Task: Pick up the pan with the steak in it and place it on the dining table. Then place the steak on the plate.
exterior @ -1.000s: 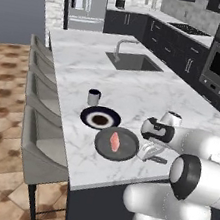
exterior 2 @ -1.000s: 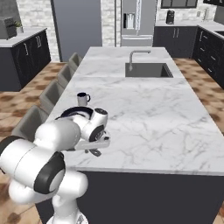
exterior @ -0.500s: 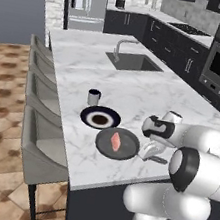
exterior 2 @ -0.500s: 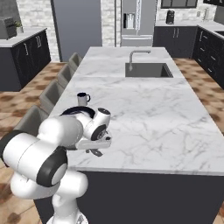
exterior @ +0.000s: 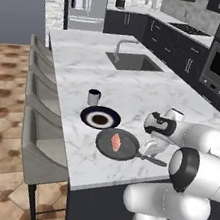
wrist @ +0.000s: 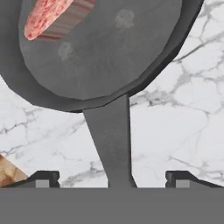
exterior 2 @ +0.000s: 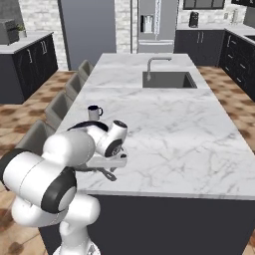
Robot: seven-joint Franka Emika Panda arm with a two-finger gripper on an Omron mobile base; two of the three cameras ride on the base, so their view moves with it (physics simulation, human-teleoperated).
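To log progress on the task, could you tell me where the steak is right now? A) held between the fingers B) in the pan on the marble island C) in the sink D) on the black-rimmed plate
B: the steak lies inside the pan, which rests on the dining table beside the plate.

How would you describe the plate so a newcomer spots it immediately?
On the marble dining table, look near the stool-side edge, short of the sink. The plate lies flat between the mug and the pan; its black rim, white ring and dark centre distinguish it.
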